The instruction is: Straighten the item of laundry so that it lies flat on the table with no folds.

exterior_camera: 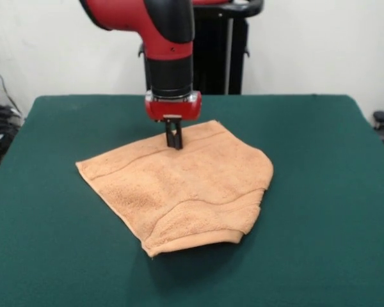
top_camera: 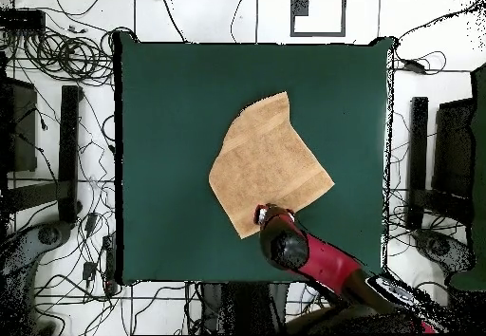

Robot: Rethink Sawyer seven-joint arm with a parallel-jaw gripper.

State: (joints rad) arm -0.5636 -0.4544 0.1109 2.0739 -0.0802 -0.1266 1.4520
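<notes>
Peach terry-cloth hand towel (exterior_camera: 179,185), rectangular, woven border bands: mid-way across dark green felt table (exterior_camera: 320,192), folded over on itself, doubled edge along near side. Likely light, limp, slightly grippy on felt. Black pincer (exterior_camera: 173,142) of red arm: tips pressed together, seemingly pinching far edge of towel. Best hold judged at a free corner of the upper layer.

No text, label, brand, number or sign can be read anywhere.
</notes>
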